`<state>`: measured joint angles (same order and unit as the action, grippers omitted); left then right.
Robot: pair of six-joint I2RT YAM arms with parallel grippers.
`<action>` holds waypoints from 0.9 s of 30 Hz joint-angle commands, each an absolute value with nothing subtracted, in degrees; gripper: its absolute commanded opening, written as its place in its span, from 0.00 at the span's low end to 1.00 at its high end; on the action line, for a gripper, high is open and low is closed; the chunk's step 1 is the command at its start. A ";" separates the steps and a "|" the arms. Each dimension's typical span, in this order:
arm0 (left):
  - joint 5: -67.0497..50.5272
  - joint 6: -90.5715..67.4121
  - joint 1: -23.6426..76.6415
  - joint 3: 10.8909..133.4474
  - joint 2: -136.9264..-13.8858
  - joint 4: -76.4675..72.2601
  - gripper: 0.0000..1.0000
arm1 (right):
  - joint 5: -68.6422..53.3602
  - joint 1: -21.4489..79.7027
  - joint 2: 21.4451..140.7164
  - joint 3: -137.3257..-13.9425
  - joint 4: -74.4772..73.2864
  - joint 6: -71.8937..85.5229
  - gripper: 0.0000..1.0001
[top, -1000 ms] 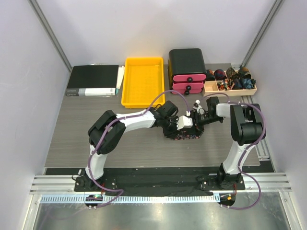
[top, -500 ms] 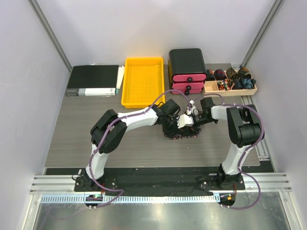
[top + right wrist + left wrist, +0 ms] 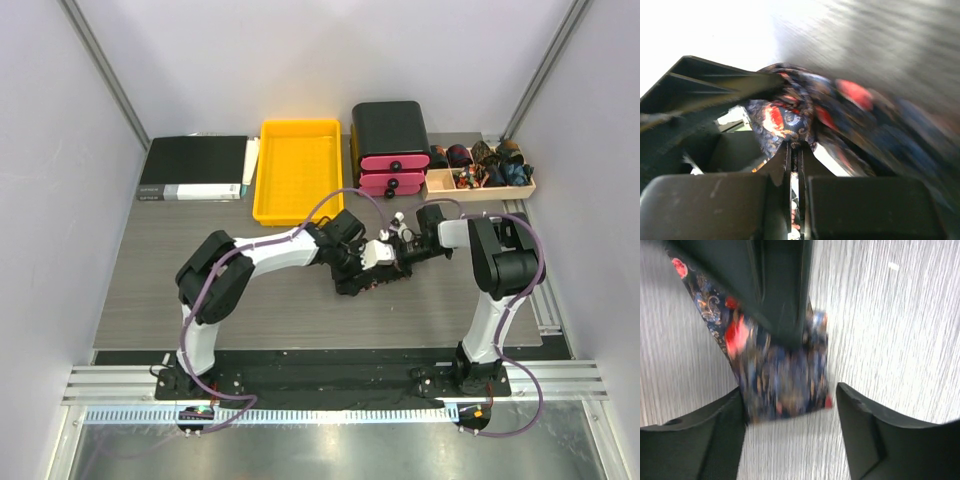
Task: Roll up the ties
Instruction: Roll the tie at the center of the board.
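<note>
One tie [image 3: 366, 284], dark with red and orange speckles, lies bunched on the grey table in the middle. In the left wrist view its end [image 3: 785, 385] lies flat between my left gripper's [image 3: 789, 392] wide-open fingers, against the left one. A dark finger of the other arm [image 3: 782, 290] presses on the tie from above. My left gripper [image 3: 372, 266] hovers over the bunch. My right gripper [image 3: 403, 254] comes in from the right. Its jaws [image 3: 795, 145] are shut on a fold of the tie [image 3: 782, 117].
A yellow tray [image 3: 298, 170] stands at the back, with a black binder [image 3: 195, 168] to its left. A black box with pink drawers [image 3: 390, 140] stands at the back middle. A wooden tray [image 3: 480, 188] holding several rolled ties is at the back right.
Both grippers and the tie have shifted a little to the left. The bunch looks smaller and tighter. The right gripper has moved closer to the left one.
</note>
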<state>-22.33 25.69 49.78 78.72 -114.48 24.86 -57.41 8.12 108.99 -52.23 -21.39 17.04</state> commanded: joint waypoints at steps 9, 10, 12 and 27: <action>-28.04 23.73 46.93 67.23 -107.48 5.98 0.77 | -43.77 7.82 114.17 -53.96 -25.58 12.22 0.01; -28.39 23.73 46.93 67.50 -107.93 5.19 0.77 | -43.86 7.82 114.08 -53.96 -25.75 12.22 0.01; -29.18 24.34 46.93 68.38 -108.45 4.66 0.79 | -44.12 7.82 114.17 -54.23 -26.01 12.13 0.01; -27.60 28.48 48.95 73.56 -113.73 9.48 0.66 | -45.61 8.88 112.85 -54.84 -25.84 12.66 0.01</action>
<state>-28.86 26.26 47.97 70.91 -112.03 8.56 -55.61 7.94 111.81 -54.83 -26.48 14.96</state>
